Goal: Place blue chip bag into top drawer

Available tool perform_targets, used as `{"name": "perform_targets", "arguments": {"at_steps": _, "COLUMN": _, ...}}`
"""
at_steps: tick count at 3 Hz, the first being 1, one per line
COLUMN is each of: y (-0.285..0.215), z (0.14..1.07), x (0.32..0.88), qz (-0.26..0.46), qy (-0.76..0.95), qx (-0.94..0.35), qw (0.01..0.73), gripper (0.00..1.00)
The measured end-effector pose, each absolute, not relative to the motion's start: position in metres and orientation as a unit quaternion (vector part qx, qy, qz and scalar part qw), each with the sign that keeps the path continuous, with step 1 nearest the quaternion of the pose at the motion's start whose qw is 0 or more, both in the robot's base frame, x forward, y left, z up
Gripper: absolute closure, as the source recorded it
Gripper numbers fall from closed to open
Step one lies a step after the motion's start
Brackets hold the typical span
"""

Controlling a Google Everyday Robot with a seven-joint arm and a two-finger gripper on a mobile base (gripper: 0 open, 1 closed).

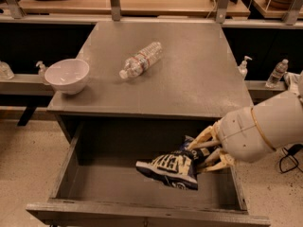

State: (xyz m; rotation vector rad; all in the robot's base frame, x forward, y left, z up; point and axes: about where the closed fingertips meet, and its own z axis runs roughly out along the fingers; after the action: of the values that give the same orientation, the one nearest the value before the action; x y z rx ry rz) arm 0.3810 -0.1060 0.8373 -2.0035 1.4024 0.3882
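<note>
The place reads as a robotics lab or workshop. A plain grey table [189, 79] with its top drawer [109, 186] pulled open stands on a speckled hard floor [23, 155]. Long wooden workbenches [156, 1] on metal uprights [114, 1] close it in behind. Pump bottles [244, 66] sit on the low side ledges, and loose cables [289, 159] trail at the right. A robot's gripper [202, 155], clamped on a blue chip bag [170, 167], hangs within the drawer's right part.

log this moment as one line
gripper: shut on blue chip bag | where: inside open top drawer, right side | bag: not yet released
</note>
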Motion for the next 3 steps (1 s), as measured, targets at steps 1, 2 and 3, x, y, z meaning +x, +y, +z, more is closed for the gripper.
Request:
{"name": "perform_targets", "arguments": {"at_steps": 1, "y": -0.101, "z": 0.789, "x": 0.366, "qz": 0.189, "qy": 0.545, "qx": -0.762, "qw": 0.293, "gripper": 0.97}}
{"name": "perform_targets", "arguments": {"at_steps": 2, "y": -0.099, "z": 0.767, "x": 0.365, "qz": 0.203, "qy": 0.567, "qx": -0.751, "qw": 0.272, "gripper": 0.75}}
{"name": "perform_targets", "arguments": {"at_steps": 3, "y": -0.105, "z": 0.752, "x": 0.367, "qz": 0.198, "qy": 0.606, "qx": -0.730, "qw": 0.246, "gripper": 0.51}}
